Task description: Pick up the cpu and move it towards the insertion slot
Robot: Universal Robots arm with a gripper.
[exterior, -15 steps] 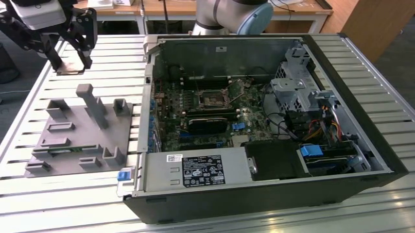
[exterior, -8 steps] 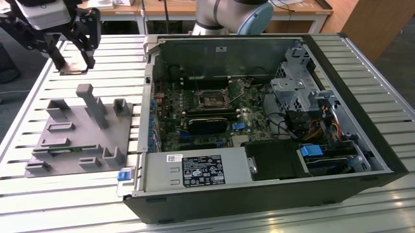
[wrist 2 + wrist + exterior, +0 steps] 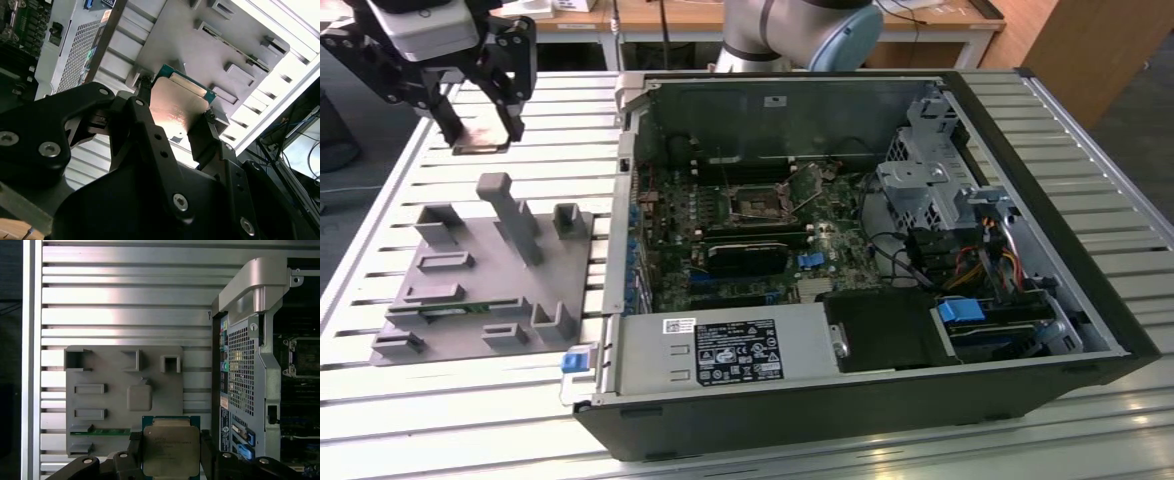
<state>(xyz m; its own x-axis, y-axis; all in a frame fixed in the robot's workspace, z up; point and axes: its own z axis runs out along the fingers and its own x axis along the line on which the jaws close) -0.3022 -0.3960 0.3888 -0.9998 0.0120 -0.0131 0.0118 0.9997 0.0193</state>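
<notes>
Above the slatted table (image 3: 560, 110), at the exterior view's left: the gripper (image 3: 480, 135) hangs in the air near the grey fixture (image 3: 480, 270), outside the open computer case (image 3: 630, 95).
Grip: the jaws are clamped on the cpu (image 3: 171, 450). One black finger (image 3: 207, 456) presses on each of two opposite edges, probably so that the chip's flat faces go untouched.
Cpu attitude: level, with the silvery lid facing the first wrist camera and a thin green border around it. In the second wrist view the cpu (image 3: 177, 107) spans the gap between the fingertips.
Fixture: a tall post with a square top stands near its middle. A narrow green memory stick (image 3: 100, 431) lies in a slot nearby.
Insertion slot (image 3: 754, 200): a square socket with a dark centre, on the motherboard inside the case. It is well apart from the chip, towards the exterior view's right.
Progress, as a judgement: the chip is off the fixture and in the air. The case wall lies between it and the socket.
</notes>
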